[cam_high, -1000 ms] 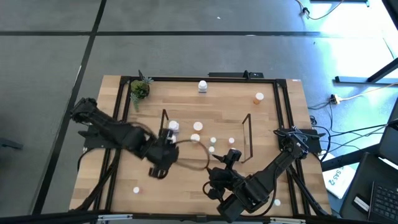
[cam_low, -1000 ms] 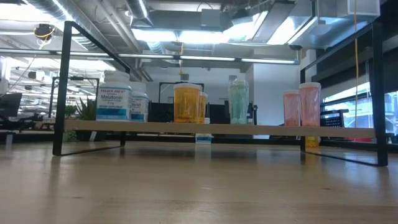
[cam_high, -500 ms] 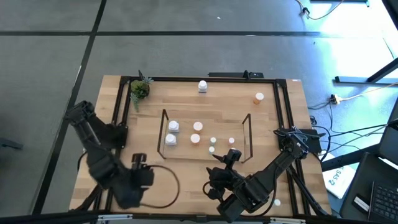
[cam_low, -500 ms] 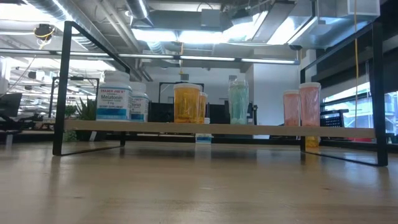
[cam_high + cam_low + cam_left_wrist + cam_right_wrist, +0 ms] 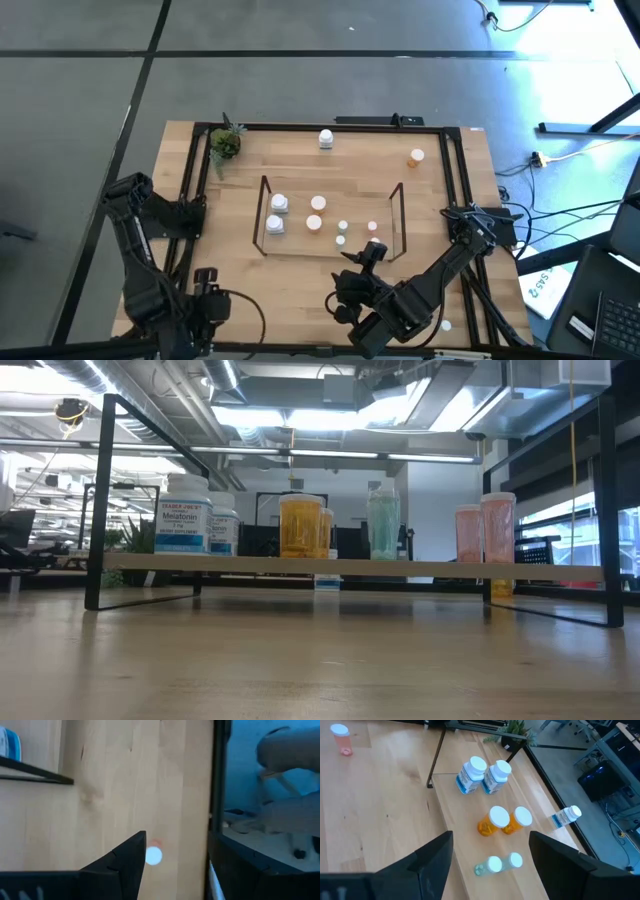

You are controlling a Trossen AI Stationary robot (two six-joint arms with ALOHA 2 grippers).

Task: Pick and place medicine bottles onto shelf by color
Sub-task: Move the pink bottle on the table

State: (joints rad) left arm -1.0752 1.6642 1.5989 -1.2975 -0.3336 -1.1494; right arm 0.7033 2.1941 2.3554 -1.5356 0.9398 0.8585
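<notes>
Your right gripper hangs spread wide and empty, just short of the shelf. Straight ahead of its fingers stand the teal bottles, beyond them the orange pair, farthest the white pair. Your left gripper sits well apart from the shelf; you cannot tell its grasp. A tiny pink bottle stands on the table well below its fingers.

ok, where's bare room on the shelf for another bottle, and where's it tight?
Free: the light wood shelf strip behind the bottle row, and the gap between the teal bottles and pink bottles. Crowded: the end with the two white bottles and the adjoining orange pair.
</notes>
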